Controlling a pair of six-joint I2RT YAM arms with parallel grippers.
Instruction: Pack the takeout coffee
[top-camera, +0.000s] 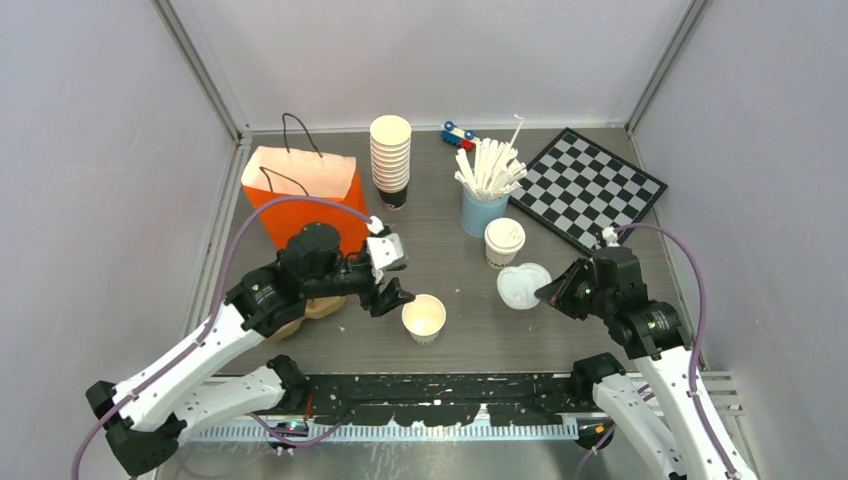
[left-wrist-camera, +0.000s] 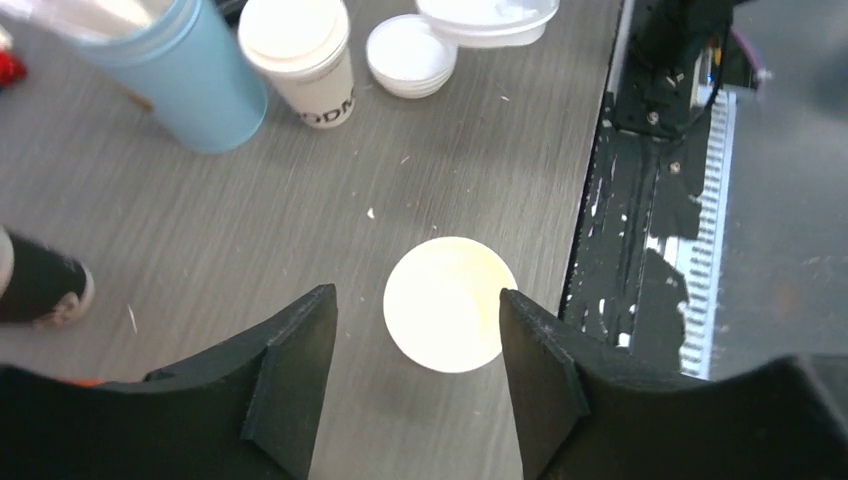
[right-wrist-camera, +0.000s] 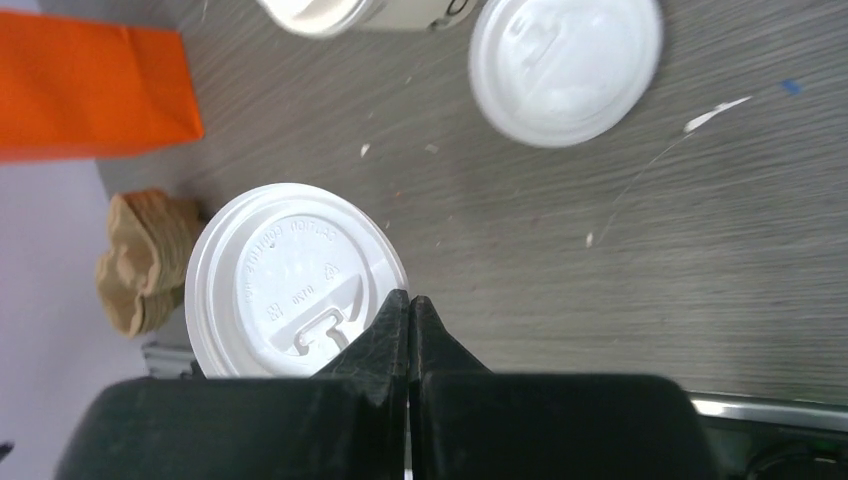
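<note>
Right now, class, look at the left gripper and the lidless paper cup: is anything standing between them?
Nothing visible. The left gripper is open and aimed at the lidless cup, with only bare table between. The blue cup, lidded cup and loose lids lie outside that gap.

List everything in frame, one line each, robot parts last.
lidded cup: 1, white, right of centre
open cup: 1, cream inside, near centre
held lid: 1, white, in the right gripper
loose lid: at least 1, white, right of centre
cup stack: 1, cream, back centre
blue cup: 1, light blue, holds white sticks, back centre
paper bag: 1, orange, back left
checkerboard: 1, black and white, back right
small toy: 1, blue and red, back centre
cup sleeve stack: 1, brown, by the left arm
left gripper: 1, black, open, aimed at the open cup
right gripper: 1, black, shut on the held lid's rim
</note>
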